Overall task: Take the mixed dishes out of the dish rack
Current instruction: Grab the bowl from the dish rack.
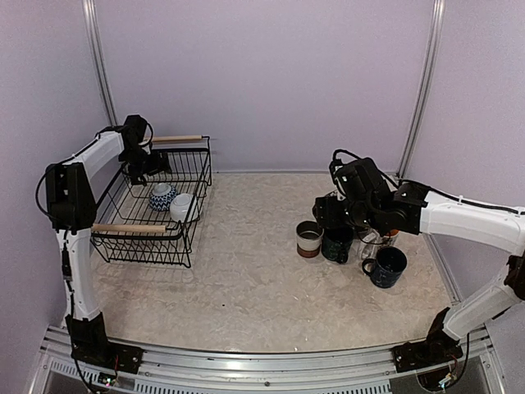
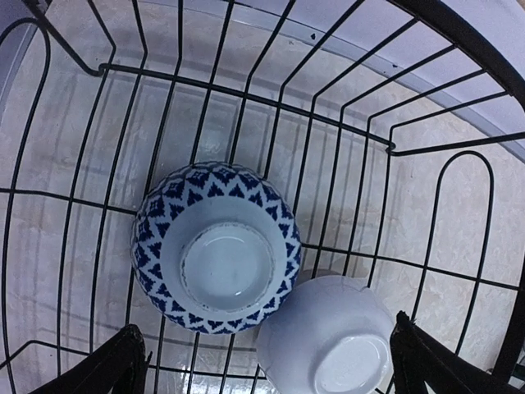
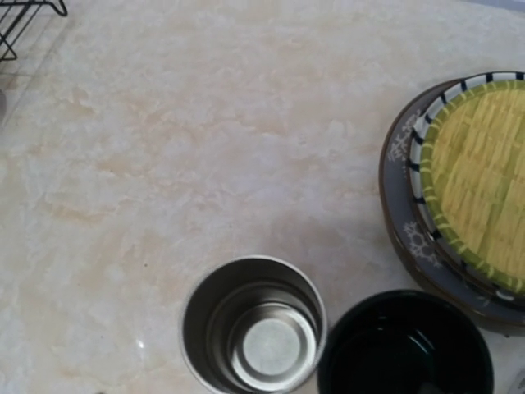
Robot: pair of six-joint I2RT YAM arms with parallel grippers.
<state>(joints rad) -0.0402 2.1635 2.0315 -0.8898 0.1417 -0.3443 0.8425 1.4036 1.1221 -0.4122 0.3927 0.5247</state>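
Left hand (image 2: pixel 271 365) hangs spread wide over the dish rack (image 2: pixel 246 94), two overturned bowls just beneath: blue-patterned bowl (image 2: pixel 217 246) against white bowl (image 2: pixel 324 341). Descending, a finger could catch wire or shove the neighbour. Right hand (image 1: pixel 332 212), farther off: open and empty.

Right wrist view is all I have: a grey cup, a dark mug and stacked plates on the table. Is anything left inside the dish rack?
Observer: Yes. The black wire dish rack holds two dishes: a blue-and-white patterned bowl and a plain white bowl, both upside down.
Operator: Is anything near them?
Observer: The left end effector hangs open directly above them, holding nothing.
Operator: Is any mug outside my frame?
Observer: Yes, a dark blue mug stands upright on the marble-look table, nearer the arm bases than your dark mug.
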